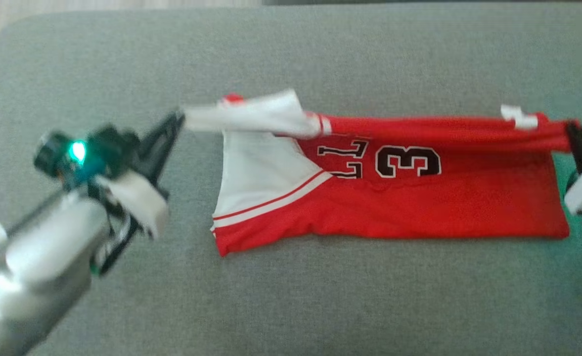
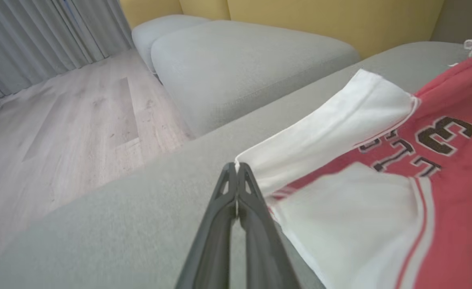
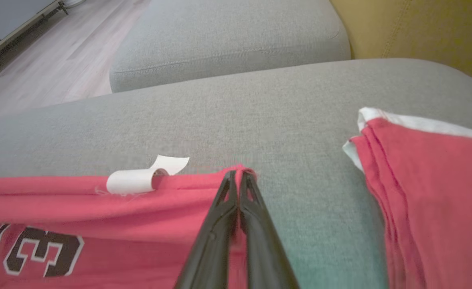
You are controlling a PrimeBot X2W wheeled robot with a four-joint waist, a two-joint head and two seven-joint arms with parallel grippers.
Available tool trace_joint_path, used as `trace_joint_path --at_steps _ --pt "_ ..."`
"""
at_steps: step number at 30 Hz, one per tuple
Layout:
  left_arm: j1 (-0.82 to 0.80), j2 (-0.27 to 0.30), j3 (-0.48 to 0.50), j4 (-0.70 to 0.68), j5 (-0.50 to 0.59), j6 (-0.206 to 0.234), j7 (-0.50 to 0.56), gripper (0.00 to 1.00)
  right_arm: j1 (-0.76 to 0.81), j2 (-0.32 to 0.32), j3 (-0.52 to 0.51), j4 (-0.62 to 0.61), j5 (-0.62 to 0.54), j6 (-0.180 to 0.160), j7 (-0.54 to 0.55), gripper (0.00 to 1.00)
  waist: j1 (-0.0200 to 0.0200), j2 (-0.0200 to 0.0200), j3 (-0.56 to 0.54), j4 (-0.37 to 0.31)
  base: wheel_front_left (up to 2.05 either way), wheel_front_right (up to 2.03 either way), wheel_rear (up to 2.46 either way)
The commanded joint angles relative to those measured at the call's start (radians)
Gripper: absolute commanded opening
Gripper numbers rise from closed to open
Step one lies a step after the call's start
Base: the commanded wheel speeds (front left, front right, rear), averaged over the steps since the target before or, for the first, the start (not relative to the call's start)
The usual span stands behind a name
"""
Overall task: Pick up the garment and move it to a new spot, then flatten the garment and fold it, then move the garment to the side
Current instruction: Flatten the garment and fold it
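The garment [image 1: 419, 207] is a red jersey with white side panels and black numerals, lying stretched across the grey cushion [image 1: 291, 306]. My left gripper [image 1: 181, 117] is shut on its white far-left corner [image 2: 320, 136], holding that edge lifted off the cushion. My right gripper [image 1: 570, 129] is shut on the red far-right corner [image 3: 203, 188], beside a curled white tag [image 3: 139, 178]. The far edge hangs taut between the two grippers while the near part rests flat. In the wrist views each pair of dark fingers [image 2: 236, 208] [image 3: 238, 212] is pressed together on cloth.
A second red and white garment [image 3: 428, 180] lies folded on the cushion to the right of my right gripper. Another grey cushion [image 2: 240, 64] lies beyond, with a yellow backrest [image 2: 320, 16]. Wooden floor [image 2: 67, 120] lies off the cushion's left edge.
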Motion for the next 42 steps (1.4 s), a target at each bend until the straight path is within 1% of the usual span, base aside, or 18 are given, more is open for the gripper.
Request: trace_joint_path --at_steps 1,4,7,11,12,13,14,15,16,17,18,20,25,30,34,36,40,42 --pt "-0.006 0.063 0.033 -0.037 -0.007 0.024 -0.003 0.0 0.024 -0.032 -0.01 -0.041 0.006 -0.001 0.005 0.0 0.0002 -0.0001 -0.021 0.012 0.0 0.0 0.0" --pt "0.07 0.088 0.016 -0.114 -0.017 0.068 0.003 0.0 0.086 -0.025 -0.032 -0.07 0.003 -0.001 0.015 0.0 0.0002 -0.0001 -0.031 0.015 0.0 0.0 0.0" --pt "0.134 0.099 0.005 -0.176 -0.03 0.107 0.001 0.0 0.14 -0.014 -0.054 -0.097 -0.007 -0.001 0.028 0.0 0.0002 -0.0001 -0.035 0.017 0.0 0.0 0.0" --pt "0.187 0.096 -0.013 -0.212 -0.036 0.136 0.0 0.0 0.187 0.006 -0.08 -0.128 -0.026 -0.001 0.053 0.0 0.0002 -0.0001 -0.028 0.016 0.0 0.0 0.0" --pt "0.193 0.092 -0.018 -0.214 -0.033 0.141 0.0 0.0 0.192 0.011 -0.086 -0.136 -0.033 -0.001 0.058 0.03 0.0002 -0.0001 -0.025 0.015 0.0 0.0 0.0" --pt "0.199 0.085 -0.019 -0.214 -0.034 0.147 -0.002 0.0 0.197 0.015 -0.092 -0.142 -0.04 -0.001 0.061 0.13 0.0002 -0.0001 -0.022 0.014 0.0 0.0 0.0" --pt "0.204 0.077 -0.02 -0.212 -0.037 0.151 -0.005 0.0 0.201 0.02 -0.099 -0.146 -0.048 -0.001 0.065 0.27 0.0002 -0.0001 -0.019 0.013 0.0 0.0 0.0" --pt "0.208 0.071 -0.021 -0.209 -0.037 0.155 -0.009 0.0 0.203 0.025 -0.105 -0.15 -0.055 -0.001 0.068 0.59 0.0002 -0.0001 -0.018 0.012 0.0 0.0 0.0" --pt "0.212 0.064 -0.021 -0.204 -0.039 0.159 -0.012 0.21 0.204 0.031 -0.115 -0.151 -0.064 -0.001 0.069 0.98 0.0002 -0.0001 -0.018 0.011 0.0 0.0 0.0" --pt "0.218 0.056 -0.018 -0.199 -0.044 0.164 -0.016 0.71 0.205 0.038 -0.125 -0.152 -0.073 -0.001 0.068 1.0 0.0002 -0.0001 -0.02 0.009 0.0 0.0 0.0" --pt "0.223 0.049 -0.014 -0.194 -0.048 0.17 -0.022 0.98 0.207 0.045 -0.134 -0.153 -0.082 -0.001 0.064 1.0 0.0002 -0.0001 -0.025 0.008 0.0 0.0 0.0" --pt "0.23 0.042 -0.009 -0.19 -0.051 0.178 -0.032 1.0 0.211 0.052 -0.145 -0.156 -0.091 -0.001 0.058 1.0 0.0002 -0.0001 -0.031 0.006 0.0 0.0 0.0" --pt "0.288 0.004 0.034 -0.188 -0.07 0.235 -0.079 1.0 0.265 0.095 -0.21 -0.207 -0.122 -0.001 0.009 1.0 0.0002 -0.0001 -0.079 0.003 0.0 0.0 0.0" --pt "0.381 -0.054 0.11 -0.215 -0.051 0.314 -0.1 1.0 0.344 0.183 -0.267 -0.295 -0.145 -0.001 -0.044 1.0 0.0002 -0.0001 -0.141 0.001 0.0 0.0 0.0" --pt "0.493 -0.121 0.23 -0.283 0.034 0.378 -0.102 1.0 0.427 0.266 -0.291 -0.364 -0.179 -0.001 -0.045 1.0 0.0002 -0.0001 -0.192 0.009 0.0 0.0 0.0" --pt "0.553 -0.151 0.277 -0.312 0.083 0.396 -0.102 1.0 0.461 0.303 -0.3 -0.379 -0.188 -0.001 -0.036 1.0 0.0002 -0.0001 -0.214 0.015 0.0 0.0 0.0" --pt "0.635 -0.195 0.324 -0.353 0.219 0.431 -0.102 1.0 0.496 0.355 -0.324 -0.369 -0.187 -0.001 -0.023 1.0 0.0002 -0.0001 -0.237 0.038 0.0 0.0 0.0" --pt "0.664 -0.221 0.341 -0.37 0.284 0.451 -0.102 1.0 0.488 0.368 -0.343 -0.347 -0.18 -0.001 -0.021 1.0 0.0002 -0.0001 -0.239 0.054 0.0 0.0 0.0"
